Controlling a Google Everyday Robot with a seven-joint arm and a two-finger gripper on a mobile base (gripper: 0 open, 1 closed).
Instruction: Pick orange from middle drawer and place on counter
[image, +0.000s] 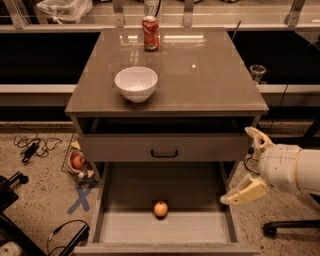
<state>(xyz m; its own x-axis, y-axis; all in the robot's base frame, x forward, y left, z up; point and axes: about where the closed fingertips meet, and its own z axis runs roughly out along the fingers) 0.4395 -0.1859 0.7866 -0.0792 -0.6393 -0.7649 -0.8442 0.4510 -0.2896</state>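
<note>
The orange (160, 209) lies on the pale floor of the open middle drawer (165, 227), near its middle. My gripper (252, 164) is to the right of the cabinet, outside the drawer's right wall and above floor level. Its two cream fingers are spread wide apart, one (256, 138) up by the closed drawer front, the other (246, 192) lower by the drawer's right wall. It holds nothing. The glossy grey-brown counter (200, 75) tops the cabinet.
A white bowl (136, 83) and a red soda can (150, 33) stand on the counter. The grey drawer front with a black handle (164, 153) is above the open drawer. A wire basket with a reddish fruit (78, 161) sits on the floor at left, with cables and a blue X mark.
</note>
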